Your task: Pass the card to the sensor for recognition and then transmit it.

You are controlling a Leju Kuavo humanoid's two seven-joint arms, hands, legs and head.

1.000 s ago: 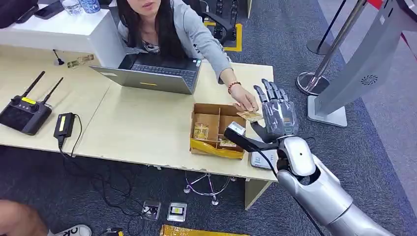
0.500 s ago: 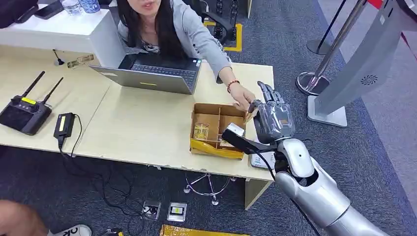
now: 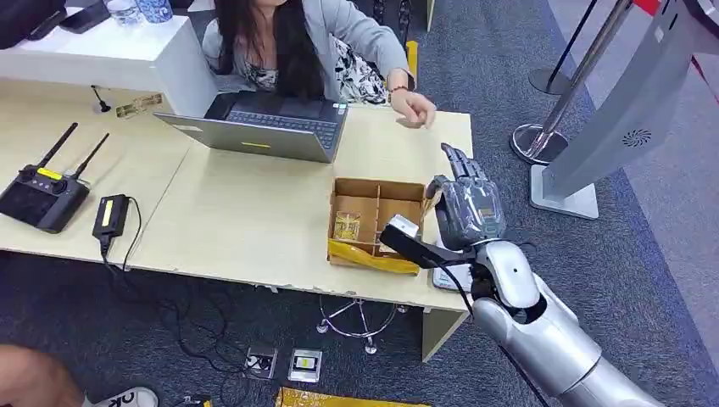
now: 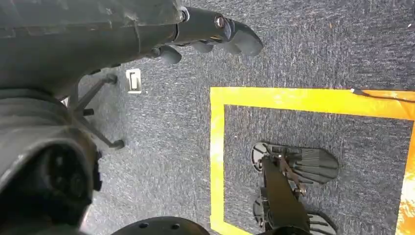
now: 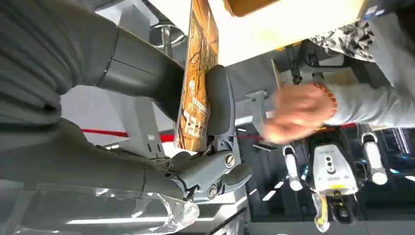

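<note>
An orange-brown patterned card is pinched between the thumb and the fingers of my right hand. In the head view that right hand hovers over the table's right end, just right of a cardboard box with compartments holding more cards. A flat white sensor device lies on the table edge, partly under my forearm. A person's hand hangs above the far table edge, apart from the card. My left hand hangs over the carpet, fingers loosely extended with nothing in them.
A laptop stands at the back in front of the seated person. A black remote controller and a power adapter lie at the left. A stanchion base and a grey kiosk stand on the floor at the right.
The person has let go of the card and drawn the hand back to the far table edge. My right hand's fingers have closed on the card and tilted slightly.
</note>
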